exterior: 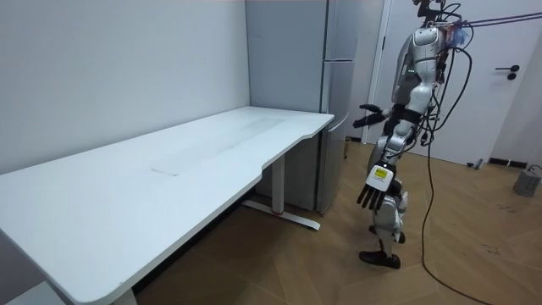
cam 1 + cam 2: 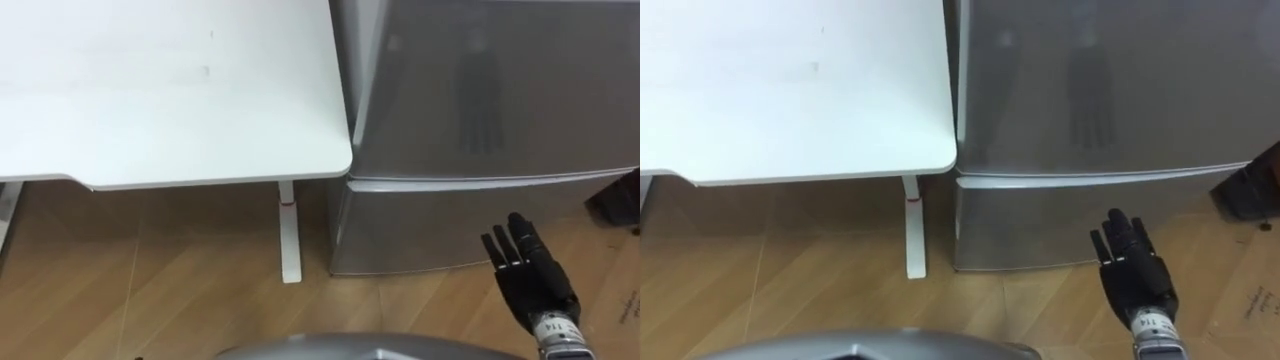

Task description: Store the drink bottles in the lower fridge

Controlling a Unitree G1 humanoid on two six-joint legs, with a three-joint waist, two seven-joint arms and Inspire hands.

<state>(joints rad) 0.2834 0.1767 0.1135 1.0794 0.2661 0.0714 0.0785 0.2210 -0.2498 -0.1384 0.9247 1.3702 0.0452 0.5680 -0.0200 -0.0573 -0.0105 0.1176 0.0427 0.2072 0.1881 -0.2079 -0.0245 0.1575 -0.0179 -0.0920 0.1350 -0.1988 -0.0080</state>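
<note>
1. The lower fridge door [image 2: 430, 225], shut and at floor level, is faced by the right hand [image 2: 530, 275], which is held out empty with fingers straight and spread, just short of the door.
2. The left hand [image 1: 373, 191] is seen in the room view hanging at the robot's side, fingers loose and empty.
3. The upper fridge door [image 2: 500, 90], also shut, is shown above, with a faint reflection of the raised hand.
4. A white table [image 2: 170, 90] is placed just beside the fridge's left side, on a wooden floor [image 2: 150, 280].
5. The robot is pictured standing upright before the fridge.
</note>
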